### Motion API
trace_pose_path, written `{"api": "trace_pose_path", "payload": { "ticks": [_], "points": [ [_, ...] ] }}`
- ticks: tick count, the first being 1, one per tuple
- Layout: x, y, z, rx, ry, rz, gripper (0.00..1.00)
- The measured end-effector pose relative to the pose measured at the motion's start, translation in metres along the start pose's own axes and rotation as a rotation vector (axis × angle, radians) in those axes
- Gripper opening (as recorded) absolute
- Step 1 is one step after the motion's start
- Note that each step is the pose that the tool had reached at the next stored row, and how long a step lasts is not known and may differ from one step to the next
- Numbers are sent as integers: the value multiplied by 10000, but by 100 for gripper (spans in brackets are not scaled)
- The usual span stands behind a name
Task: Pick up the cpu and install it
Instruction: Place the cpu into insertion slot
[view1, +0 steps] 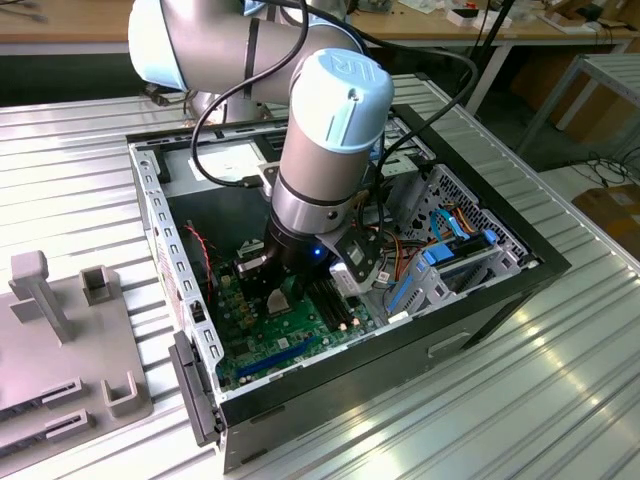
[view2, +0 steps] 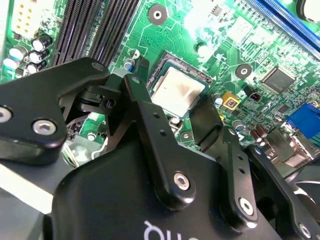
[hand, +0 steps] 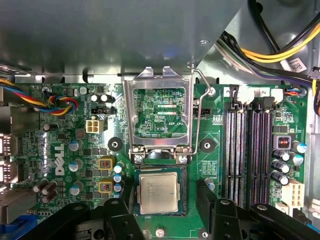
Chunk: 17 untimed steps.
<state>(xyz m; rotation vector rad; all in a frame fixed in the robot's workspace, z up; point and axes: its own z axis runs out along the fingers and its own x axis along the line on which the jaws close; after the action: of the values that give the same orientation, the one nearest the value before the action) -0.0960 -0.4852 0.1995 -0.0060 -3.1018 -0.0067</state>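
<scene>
Here the small, flat, silvery-tan square cpu (hand: 159, 192) lies in the black square socket (hand: 183, 185) on the green board (hand: 215, 150). The board sits inside the black metal computer case (view1: 480, 300) on the ribbed silver table (view1: 450, 420). The black gripper (hand: 165, 196) is partly open and holds nothing. Its fingers (hand: 206, 195) stand one on each side of the cpu. The shiny metal socket lid (hand: 159, 80) is flipped up.

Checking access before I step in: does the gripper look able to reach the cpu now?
Probably yes: the cpu lies uncovered in the socket, the metal frame stands up clear of it, and the gripper has its fingers apart on either side.
</scene>
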Motion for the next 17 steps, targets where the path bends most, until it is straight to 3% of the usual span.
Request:
{"api": "trace_pose_path", "payload": {
  "ticks": [3,9,17],
  "points": [
    [44,-2,1,-20,-16,0,60],
    [52,10,1,-115,-43,-3,60],
    [51,100,2,-150,-45,-5,60]
  ]
}}
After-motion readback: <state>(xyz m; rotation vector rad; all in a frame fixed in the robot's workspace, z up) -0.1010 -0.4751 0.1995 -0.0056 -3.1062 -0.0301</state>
